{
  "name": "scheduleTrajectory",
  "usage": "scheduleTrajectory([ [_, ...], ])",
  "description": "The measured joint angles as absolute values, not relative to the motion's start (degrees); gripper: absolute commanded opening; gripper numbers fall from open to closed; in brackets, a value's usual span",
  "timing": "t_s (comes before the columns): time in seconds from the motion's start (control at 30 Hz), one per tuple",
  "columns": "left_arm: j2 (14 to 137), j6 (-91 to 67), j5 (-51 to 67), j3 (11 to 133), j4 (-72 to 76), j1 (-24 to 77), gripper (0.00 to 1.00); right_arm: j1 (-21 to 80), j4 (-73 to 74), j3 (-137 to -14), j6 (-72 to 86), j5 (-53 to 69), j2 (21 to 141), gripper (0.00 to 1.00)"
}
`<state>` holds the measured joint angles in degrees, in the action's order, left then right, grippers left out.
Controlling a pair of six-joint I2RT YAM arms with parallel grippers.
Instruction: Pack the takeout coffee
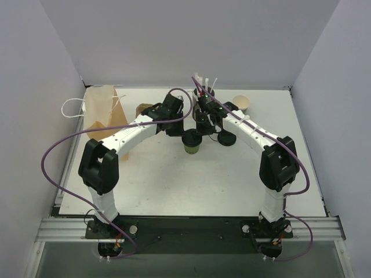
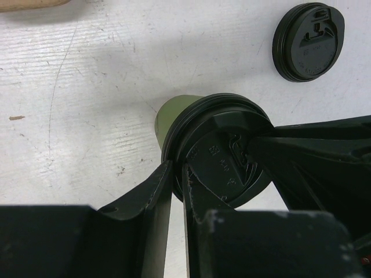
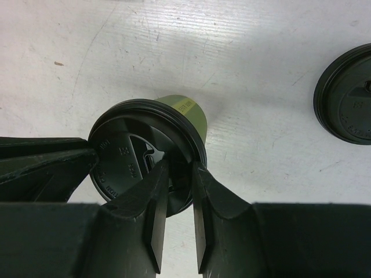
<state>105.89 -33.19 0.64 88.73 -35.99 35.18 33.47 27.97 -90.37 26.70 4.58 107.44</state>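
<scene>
The takeout coffee [image 1: 192, 143], a small green paper cup [image 2: 171, 110] under a round black lid [image 3: 124, 150], stands upright mid-table between both arms. My left gripper [image 2: 177, 169] comes down on the lid from the left; its jaws stand almost together, pinching the lid's rim, one finger outside and one on top. My right gripper [image 3: 180, 168] meets the opposite side of the lid, with its two fingers straddling the raised rim and pressed against it. In the top view the left gripper [image 1: 181, 132] and right gripper [image 1: 204, 128] crowd over the cup.
A loose black lid [image 1: 226, 139] lies flat just right of the cup. A brown paper bag [image 1: 104, 113] stands at the back left beside a brown carrier [image 1: 145, 110]. A straw holder [image 1: 206, 87] and an open cup [image 1: 241, 104] stand at the back.
</scene>
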Motion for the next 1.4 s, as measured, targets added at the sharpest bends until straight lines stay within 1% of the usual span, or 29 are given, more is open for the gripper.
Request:
scheduleTrajectory([
  [0.2, 104.8, -34.7, -1.1, 86.4, -33.5, 35.8, 0.21, 33.7, 26.9, -89.3, 27.3, 4.2, 106.9, 0.15],
  [0.47, 100.6, -39.3, -2.7, 78.2, -24.9, 36.1, 0.21, 34.2, 25.1, -87.5, 28.3, 2.7, 106.0, 0.14],
  [0.7, 99.1, -41.5, -3.1, 75.2, -21.5, 36.1, 0.23, 34.7, 25.1, -87.5, 28.8, 1.4, 105.9, 0.15],
  [0.83, 98.5, -42.5, -1.5, 73.7, -19.5, 35.4, 0.23, 34.9, 25.2, -87.5, 29.3, 0.8, 105.9, 0.14],
  [0.93, 97.1, -44.7, 1.9, 70.3, -15.6, 33.9, 0.23, 35.0, 25.2, -87.5, 29.7, 0.6, 105.9, 0.15],
  [1.1, 96.3, -47.5, 4.3, 67.4, -11.6, 32.9, 0.22, 35.0, 25.3, -87.5, 30.0, 0.4, 105.9, 0.15],
  [1.4, 95.1, -50.9, 3.9, 63.3, -6.6, 32.8, 0.19, 35.0, 25.3, -87.5, 30.2, 0.4, 105.9, 0.14],
])
